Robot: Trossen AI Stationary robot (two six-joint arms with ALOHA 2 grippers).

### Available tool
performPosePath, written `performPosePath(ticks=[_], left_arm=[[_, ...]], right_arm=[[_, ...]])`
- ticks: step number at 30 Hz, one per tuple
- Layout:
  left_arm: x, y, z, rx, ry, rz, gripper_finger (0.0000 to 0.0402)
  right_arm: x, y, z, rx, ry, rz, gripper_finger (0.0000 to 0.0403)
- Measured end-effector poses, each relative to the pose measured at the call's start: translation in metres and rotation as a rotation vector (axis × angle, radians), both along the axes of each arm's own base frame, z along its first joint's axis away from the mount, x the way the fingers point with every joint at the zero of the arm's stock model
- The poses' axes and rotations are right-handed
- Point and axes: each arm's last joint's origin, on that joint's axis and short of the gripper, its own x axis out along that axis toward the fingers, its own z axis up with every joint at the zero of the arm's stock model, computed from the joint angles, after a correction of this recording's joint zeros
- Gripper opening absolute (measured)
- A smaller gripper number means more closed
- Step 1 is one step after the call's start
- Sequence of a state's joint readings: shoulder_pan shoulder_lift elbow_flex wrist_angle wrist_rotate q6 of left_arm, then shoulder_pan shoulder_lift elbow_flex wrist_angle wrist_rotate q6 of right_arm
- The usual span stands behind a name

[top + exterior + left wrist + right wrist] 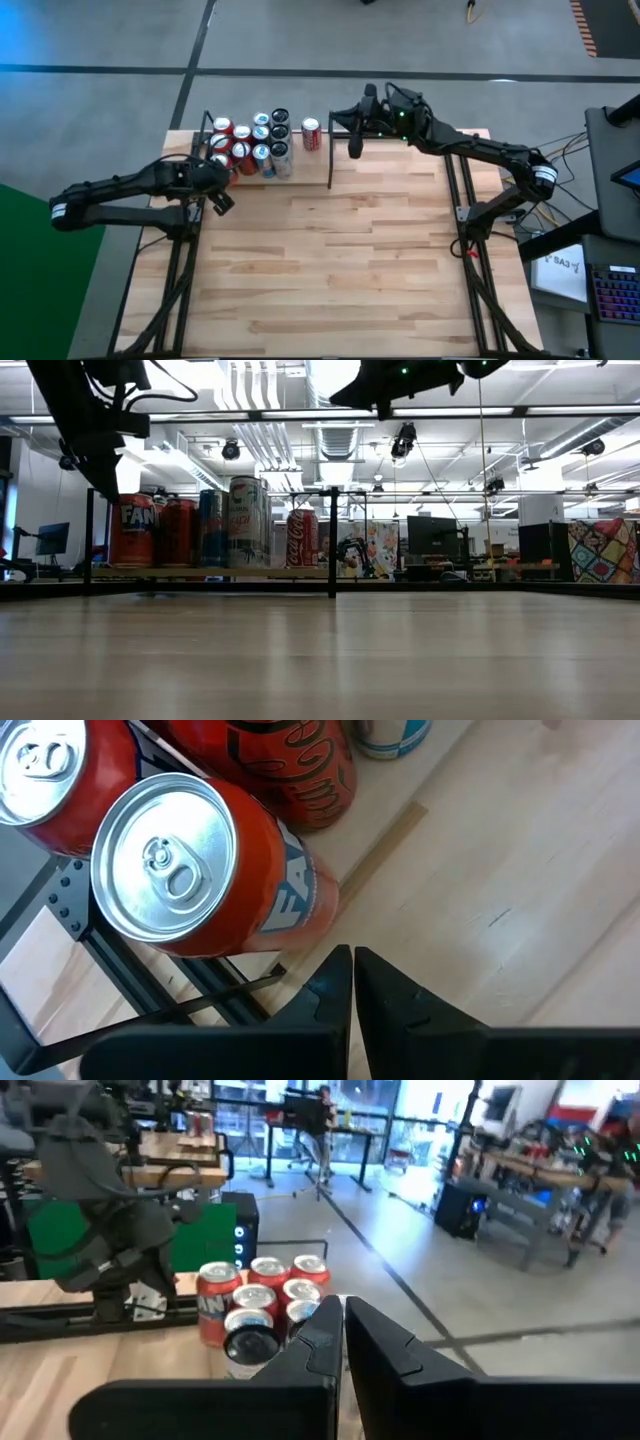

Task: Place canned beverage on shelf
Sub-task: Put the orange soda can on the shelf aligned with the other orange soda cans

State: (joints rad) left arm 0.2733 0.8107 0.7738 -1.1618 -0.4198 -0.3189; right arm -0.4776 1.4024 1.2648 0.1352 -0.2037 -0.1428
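A light wood table (330, 270) fills the scene, with a workshop of desks and screens seen beyond it. Along the far edge the shelf (400, 170) is laid — a plank framed by thin black rods, with an upright rod at the right end. At its left end a cluster of cans (250, 145) is gathered, and a single red cola can (311, 134) stands apart, just left of that rod. The left gripper (222, 200) is held beside an orange soda can (200, 870), its jaws closed on nothing. The right gripper (354, 145) is poised above the shelf's right end — jaws likewise pressed together, empty.
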Motion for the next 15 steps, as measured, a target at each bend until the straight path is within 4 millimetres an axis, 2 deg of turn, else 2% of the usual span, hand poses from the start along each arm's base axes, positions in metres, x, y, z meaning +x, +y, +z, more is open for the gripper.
performPosePath(ticks=[15], left_arm=[[-0.001, 0.003, 0.001, 0.048, -0.01, 0.085, 0.0]], right_arm=[[0.005, 0.002, -0.01, -0.051, -0.013, 0.019, 0.0009]])
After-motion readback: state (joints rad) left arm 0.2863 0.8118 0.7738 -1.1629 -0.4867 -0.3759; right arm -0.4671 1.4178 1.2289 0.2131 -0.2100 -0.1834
